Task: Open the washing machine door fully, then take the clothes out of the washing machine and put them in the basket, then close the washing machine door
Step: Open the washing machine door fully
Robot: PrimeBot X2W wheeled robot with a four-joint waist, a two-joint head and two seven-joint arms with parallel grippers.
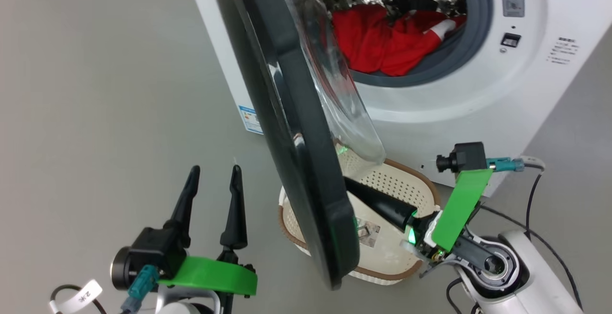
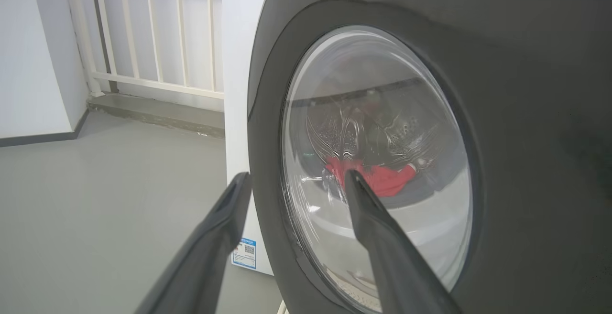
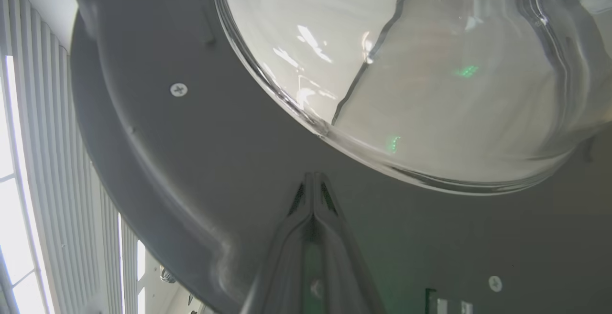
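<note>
Red clothes (image 1: 382,41) are lying in the drum of the washing machine (image 1: 502,99), upper right of the head view. The washing machine door (image 1: 296,161) is standing partly open at centre, overlapping the basket (image 1: 411,185). The right gripper (image 3: 313,180), fingers pressed together, is pointing close against the door's inner face. The left gripper (image 1: 214,173) is hovering spread at lower left.

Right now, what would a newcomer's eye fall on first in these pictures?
The large round door with a glossy black rim stands half open in the middle of the head view. Behind it, bright red clothes lie inside the white washing machine, above a cream perforated plastic basket on the floor. The shut right gripper points at the door's inner side.
</note>
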